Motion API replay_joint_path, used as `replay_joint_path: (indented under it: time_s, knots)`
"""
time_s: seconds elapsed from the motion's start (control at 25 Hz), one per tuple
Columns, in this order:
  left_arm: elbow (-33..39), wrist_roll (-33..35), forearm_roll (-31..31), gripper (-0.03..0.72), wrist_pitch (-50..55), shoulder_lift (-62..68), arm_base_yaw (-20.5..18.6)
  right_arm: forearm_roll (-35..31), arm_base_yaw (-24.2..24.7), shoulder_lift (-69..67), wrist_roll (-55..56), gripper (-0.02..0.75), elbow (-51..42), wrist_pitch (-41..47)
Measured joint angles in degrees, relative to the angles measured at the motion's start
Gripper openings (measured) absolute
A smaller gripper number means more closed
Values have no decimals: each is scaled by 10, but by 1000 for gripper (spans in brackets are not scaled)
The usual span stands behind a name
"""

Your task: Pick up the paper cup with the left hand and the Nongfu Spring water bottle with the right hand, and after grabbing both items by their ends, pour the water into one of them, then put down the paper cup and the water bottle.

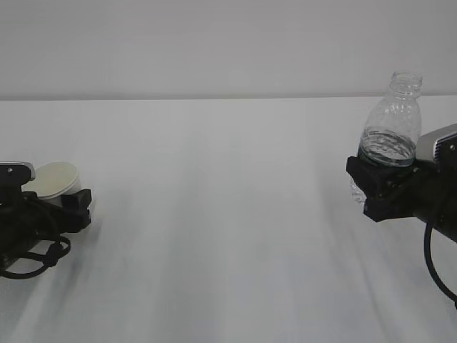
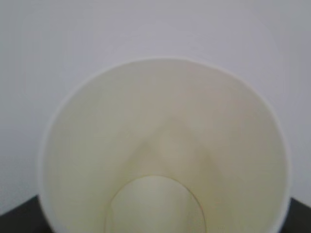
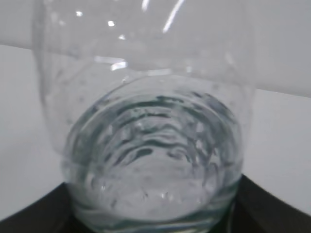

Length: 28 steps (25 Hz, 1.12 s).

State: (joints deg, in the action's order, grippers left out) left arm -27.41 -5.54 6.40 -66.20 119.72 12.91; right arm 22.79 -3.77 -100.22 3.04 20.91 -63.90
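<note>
nongfu spring water bottle: a small clear ribbed plastic bottle (image 1: 389,121) with no cap is seen at the right edge of the exterior view, upright with a slight lean, its lower body hidden by the claw; its neck and open mouth stand clear above.
table: a plain white surface (image 1: 228,229) is spread under both arms, with a pale wall behind.
right hand: a black arm with a silver-grey plate and a loose black cable is seen at the right; its gripper (image 1: 382,187) is closed around the bottle's lower body, the jaws set partly apart by the bottle's width.
left hand: a black arm with cables is seen low at the left edge; its gripper (image 1: 61,202) is set around the cup, the jaws held fairly wide; a firm grip cannot be told.
paper cup: a small white tapered cup (image 1: 51,180) with a cream inside (image 2: 165,155) is tilted, mouth towards the wrist camera.
water: clear liquid (image 3: 153,160) is seen in the bottle's lower part.
</note>
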Motion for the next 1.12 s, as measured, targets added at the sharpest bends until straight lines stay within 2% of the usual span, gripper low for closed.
replay_joint_path:
  time_s: [0.16,1.12]
  knots:
    - [0,0,1,502,0,0,0,0,0,0,1,438,0,0]
    - [0,0,-13,472,-1,0,0,0,0,0,3,438,0,0]
